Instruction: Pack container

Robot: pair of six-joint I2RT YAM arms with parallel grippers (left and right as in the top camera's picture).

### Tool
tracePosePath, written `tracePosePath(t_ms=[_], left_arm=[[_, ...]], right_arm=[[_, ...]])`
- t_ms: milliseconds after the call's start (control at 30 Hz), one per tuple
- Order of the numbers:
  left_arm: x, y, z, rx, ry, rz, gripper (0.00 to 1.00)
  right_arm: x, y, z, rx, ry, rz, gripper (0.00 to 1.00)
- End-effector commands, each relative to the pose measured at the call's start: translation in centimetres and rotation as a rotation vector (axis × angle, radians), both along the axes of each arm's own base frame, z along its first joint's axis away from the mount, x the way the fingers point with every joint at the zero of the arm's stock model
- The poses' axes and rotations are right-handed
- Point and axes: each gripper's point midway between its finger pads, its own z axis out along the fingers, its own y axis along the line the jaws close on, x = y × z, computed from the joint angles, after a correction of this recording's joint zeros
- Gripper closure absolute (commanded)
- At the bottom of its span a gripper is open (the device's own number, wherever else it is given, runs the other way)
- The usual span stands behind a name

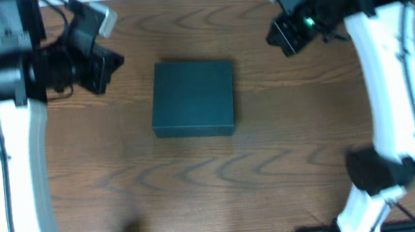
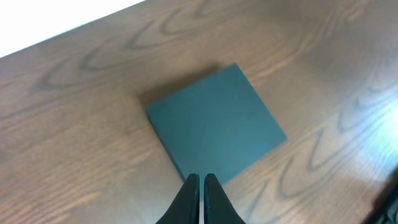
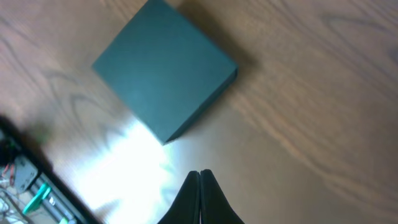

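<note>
At the left of the overhead view, the left claw (image 1: 113,62) hovers above the bench (image 1: 199,186) at about ten o'clock from the container (image 1: 193,98), well apart from it. In the left wrist view its two dark fingers (image 2: 188,200) are pressed together, pinching nothing, with their tips pointing toward the box's near edge. The container, a dark teal rectangular box, lies flat near the middle of the wood-grain bench with its lid down. At about two o'clock from it, the right claw (image 1: 280,33) hangs above the bench, also well apart. In the right wrist view its fingers (image 3: 188,200) are likewise pressed together and empty, and the box sits at about eleven o'clock from their tips.
</note>
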Motion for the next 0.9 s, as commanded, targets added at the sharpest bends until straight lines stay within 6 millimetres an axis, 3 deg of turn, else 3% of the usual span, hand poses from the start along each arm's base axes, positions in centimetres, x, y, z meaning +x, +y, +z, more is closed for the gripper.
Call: tracePosePath(t_ms=[0, 100, 233, 400, 433, 467, 500, 533, 867], left_arm=[[-2.8, -0.1, -1.5, -0.003, 0.011, -0.008, 0.94], [-6.0, -0.6, -3.2, -0.026, 0.041, -0.019, 0.94], [-11.0, -1.1, -6.3, -0.06, 0.154, -0.013, 0.94], [-14.7, -1.2, -8.2, -0.082, 0.214, 0.024, 0.94], [-14.9, -1.2, -8.0, -0.088, 0.205, 0.035, 0.94], [-14.9, -1.2, -7.5, -0.101, 0.191, 0.056, 0.89], [-14.8, -1.2, -7.2, -0.11, 0.181, 0.07, 0.62], [-14.7, -1.2, -7.0, -0.114, 0.174, 0.077, 0.05], [-14.7, -1.2, -7.0, -0.127, 0.184, 0.099, 0.05]], right_arm=[[-4.0, -1.4, 1.2, 0.02, -0.032, -0.019, 0.98], [-7.9, -2.0, 0.5, 0.038, -0.067, -0.014, 0.98], [-14.5, -2.8, -0.7, 0.072, -0.176, 0.004, 0.98], [-21.6, -4.2, -2.0, 0.124, -0.304, -0.033, 0.98], [-22.5, -4.4, -2.0, 0.136, -0.327, -0.044, 0.9], [-23.5, -4.6, -1.9, 0.15, -0.36, -0.056, 0.57], [-24.0, -4.8, -1.7, 0.157, -0.384, -0.062, 0.14], [-24.4, -4.9, -1.5, 0.163, -0.405, -0.063, 0.01], [-26.1, -5.2, -1.9, 0.166, -0.401, -0.069, 0.01]])
